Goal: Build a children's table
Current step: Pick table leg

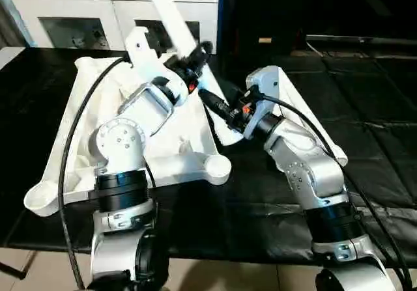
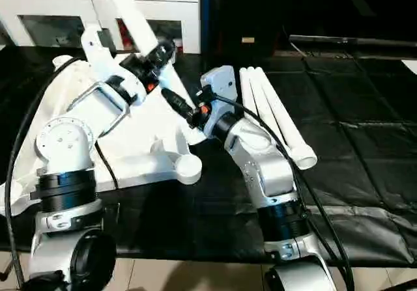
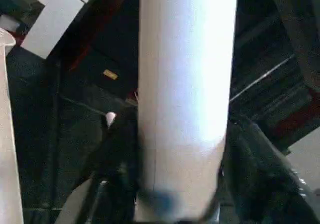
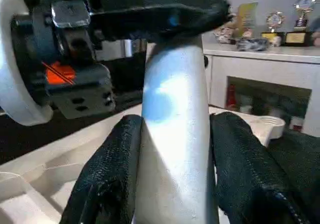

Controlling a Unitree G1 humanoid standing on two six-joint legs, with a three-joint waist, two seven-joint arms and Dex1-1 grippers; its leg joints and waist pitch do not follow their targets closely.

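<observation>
Right wrist view | right gripper (image 4: 172, 184) clamps leg (image 4: 172, 134) | left gripper (image 1: 195, 56) above

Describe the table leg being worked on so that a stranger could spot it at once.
Start at the big white plastic tabletop lying underside-up on the black mat. Above its far right corner rises a long white round tube leg, gripped between both black pincers. Unlike the three white legs lying flat to the right, it slants upward.

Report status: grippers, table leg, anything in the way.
Right gripper clamped low on the raised leg. Left gripper around it higher up, grip unconfirmed. Tabletop upside down beneath; three spare legs lie alongside. Nothing blocking.
</observation>
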